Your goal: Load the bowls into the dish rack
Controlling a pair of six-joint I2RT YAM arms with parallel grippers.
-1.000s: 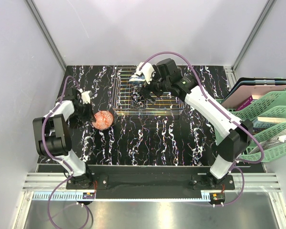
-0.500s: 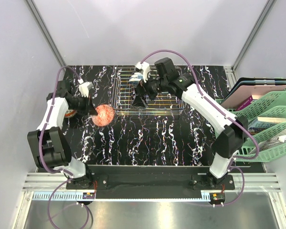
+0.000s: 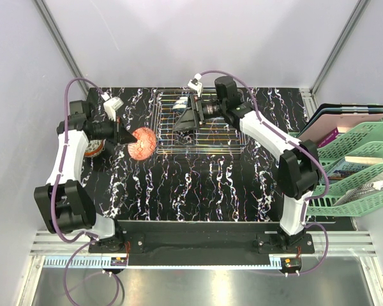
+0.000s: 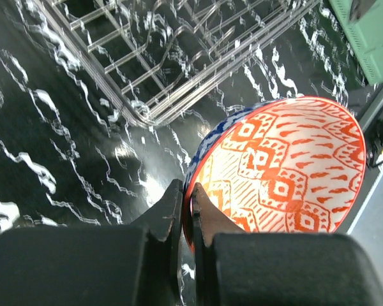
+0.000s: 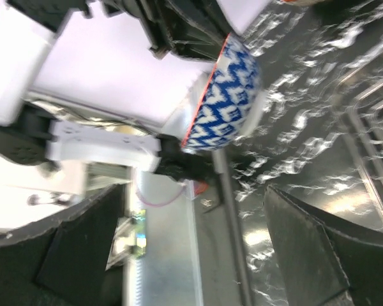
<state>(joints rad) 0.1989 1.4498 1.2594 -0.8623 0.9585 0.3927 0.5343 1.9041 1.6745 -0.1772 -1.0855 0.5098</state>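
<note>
My left gripper (image 3: 126, 136) is shut on the rim of a bowl (image 3: 142, 143) with an orange-patterned inside and a blue-and-white outside. It holds the bowl tilted above the table, just left of the wire dish rack (image 3: 207, 145). The left wrist view shows the pads (image 4: 176, 203) pinching the rim of the bowl (image 4: 287, 166), with the rack's corner (image 4: 147, 95) beyond. My right gripper (image 3: 185, 120) is open and empty over the rack's left part, pointing left. In the right wrist view the gripper (image 5: 198, 255) faces the held bowl (image 5: 230, 95). A blue-white bowl (image 3: 179, 109) seems to lie in the rack, partly hidden.
Another bowl (image 3: 94, 148) sits on the black marbled table under my left arm. Green plastic stacked trays (image 3: 364, 166) and folders stand at the right edge. White walls enclose the back and sides.
My left gripper has lifted the bowl and carried it up and right toward the rack. My right gripper has swung left over the rack, still open.
</note>
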